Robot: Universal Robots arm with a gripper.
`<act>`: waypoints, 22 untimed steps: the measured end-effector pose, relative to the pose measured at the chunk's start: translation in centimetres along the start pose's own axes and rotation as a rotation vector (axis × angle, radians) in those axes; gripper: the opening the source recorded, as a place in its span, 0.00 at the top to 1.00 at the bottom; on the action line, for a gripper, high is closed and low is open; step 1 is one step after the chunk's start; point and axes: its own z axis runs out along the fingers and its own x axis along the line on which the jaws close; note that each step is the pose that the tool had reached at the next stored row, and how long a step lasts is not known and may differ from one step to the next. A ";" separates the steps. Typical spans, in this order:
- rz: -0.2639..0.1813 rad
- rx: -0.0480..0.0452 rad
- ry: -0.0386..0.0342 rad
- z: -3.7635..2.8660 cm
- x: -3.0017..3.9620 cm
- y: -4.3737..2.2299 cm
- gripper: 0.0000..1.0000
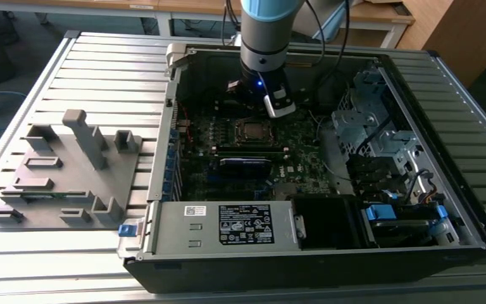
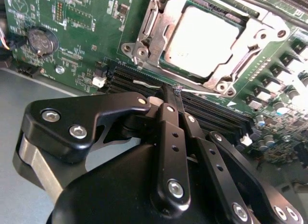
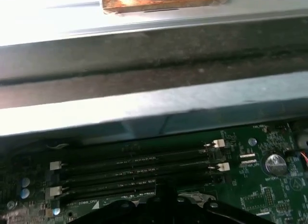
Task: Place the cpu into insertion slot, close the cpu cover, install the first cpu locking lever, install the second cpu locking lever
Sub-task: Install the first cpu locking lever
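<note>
Hanging gripper (image 2: 172, 93) pressed together | cpu (image 2: 202, 39) under cpu cover (image 2: 252, 39) | contact hard to tell

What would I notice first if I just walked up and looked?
The big blue-grey robot arm reaches down into the open computer case in the middle of the exterior view. In the second wrist view, the shiny silver cpu lies framed by the cpu cover on the green motherboard, just beyond the black gripper.
</note>
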 end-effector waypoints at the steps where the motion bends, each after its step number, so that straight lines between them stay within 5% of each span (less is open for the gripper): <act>1: 0.013 0.0005 -0.0031 0.02 0.00 0.00 0.90; 5: 0.050 0.0016 -0.0125 0.09 0.00 0.01 0.90; 9: 0.050 0.0015 -0.0130 0.10 0.02 0.02 0.90; 14: 0.048 -0.0053 -0.0220 0.17 0.11 -0.02 0.90; 22: 0.048 -0.0063 -0.0241 0.29 0.13 -0.02 0.90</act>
